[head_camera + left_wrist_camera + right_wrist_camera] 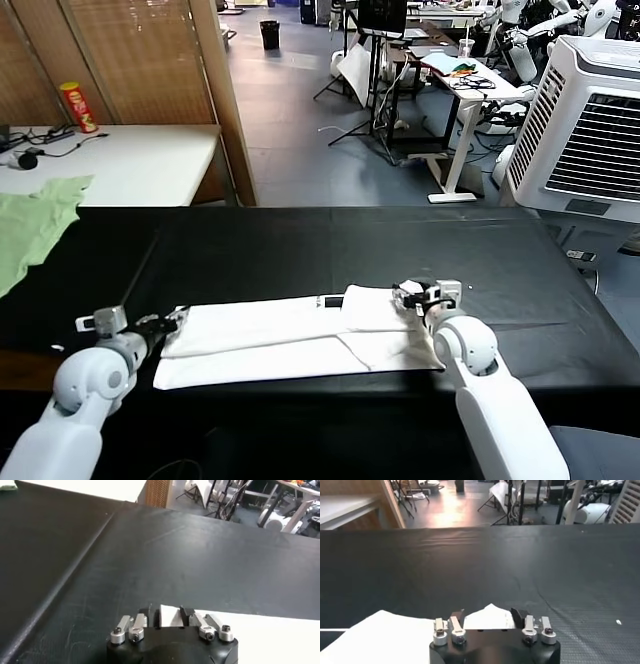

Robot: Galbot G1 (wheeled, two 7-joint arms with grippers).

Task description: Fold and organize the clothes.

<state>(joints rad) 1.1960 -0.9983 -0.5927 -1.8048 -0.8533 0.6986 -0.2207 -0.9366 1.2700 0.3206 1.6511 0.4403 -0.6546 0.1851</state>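
Left gripper [178, 318] closing on T-shirt [290, 340] left edge; right gripper [412, 293] half-closed over right edge, grip unclear; bare black table [300, 250] mid-frame.

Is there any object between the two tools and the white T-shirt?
Nothing visible. The left tool is at one end of the T-shirt, the right tool at the other, each with cloth between its fingers.

No legible text, brand or number anywhere. Shirt [290, 340] on the black surface [300, 250]: plain white side up, a bit of black print showing at the far edge. Red can [78, 106] on the white surface [150, 165] beyond the shirt: label unreadable.
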